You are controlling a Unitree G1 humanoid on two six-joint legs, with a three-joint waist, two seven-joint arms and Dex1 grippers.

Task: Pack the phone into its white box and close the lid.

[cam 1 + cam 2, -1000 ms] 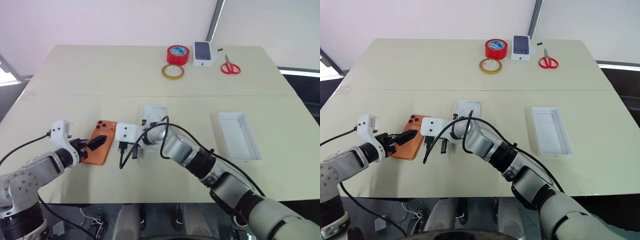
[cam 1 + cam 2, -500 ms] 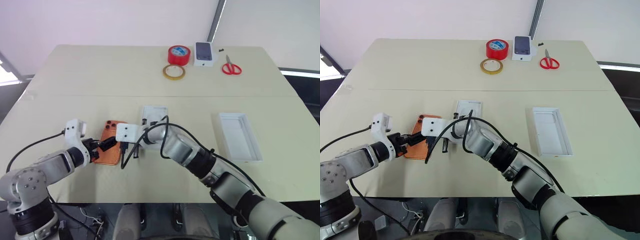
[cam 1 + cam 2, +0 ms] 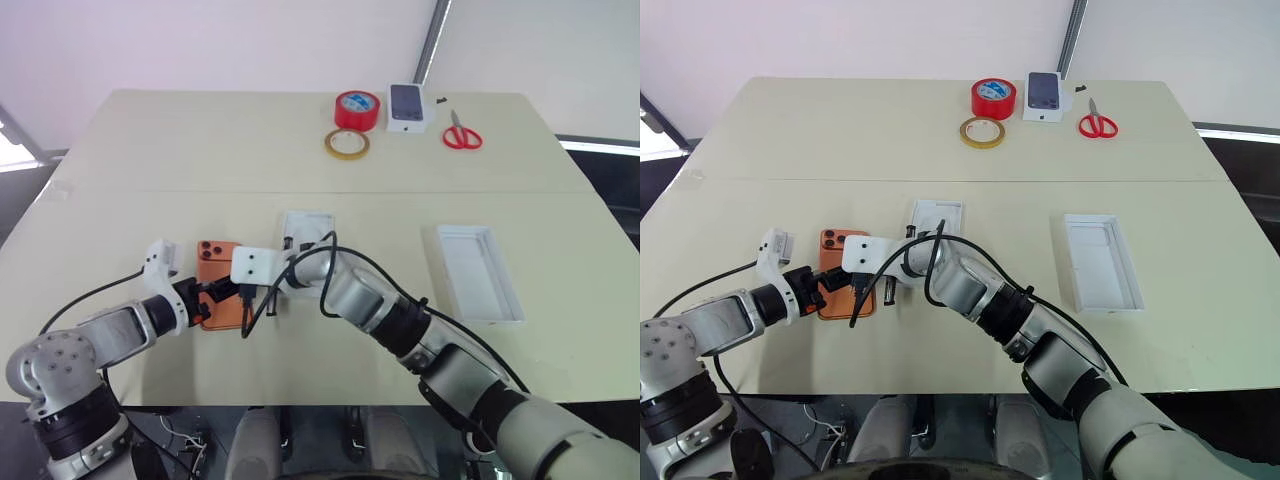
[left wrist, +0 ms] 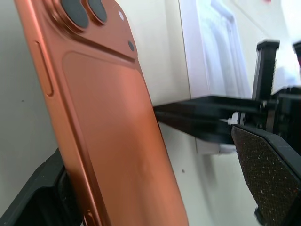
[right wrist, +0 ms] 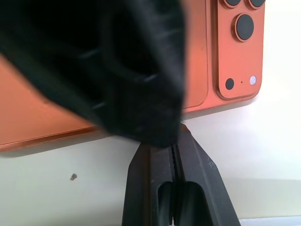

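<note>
The orange phone (image 3: 219, 291) lies back up near the table's front left, its camera cluster (image 5: 243, 26) at the far end. My left gripper (image 3: 203, 296) is open and straddles the phone's near half. One of its fingers (image 4: 33, 197) is at the phone's left edge, and the other pad (image 4: 268, 176) stands clear of the right edge. My right gripper (image 3: 244, 297) is shut with its tips (image 5: 175, 141) against the phone's right long edge. One open white box half (image 3: 306, 222) lies just behind the right wrist, another (image 3: 480, 272) off to the right.
At the far edge sit a red tape roll (image 3: 356, 108), a yellowish tape ring (image 3: 346, 143), a small white box printed with a dark phone (image 3: 407, 106) and red scissors (image 3: 461, 132). A black cable (image 3: 262, 305) loops off my right wrist beside the phone.
The phone has turned from slanted to nearly straight and slid right against the shut right gripper. My left gripper came right with it; the right arm kept still.
</note>
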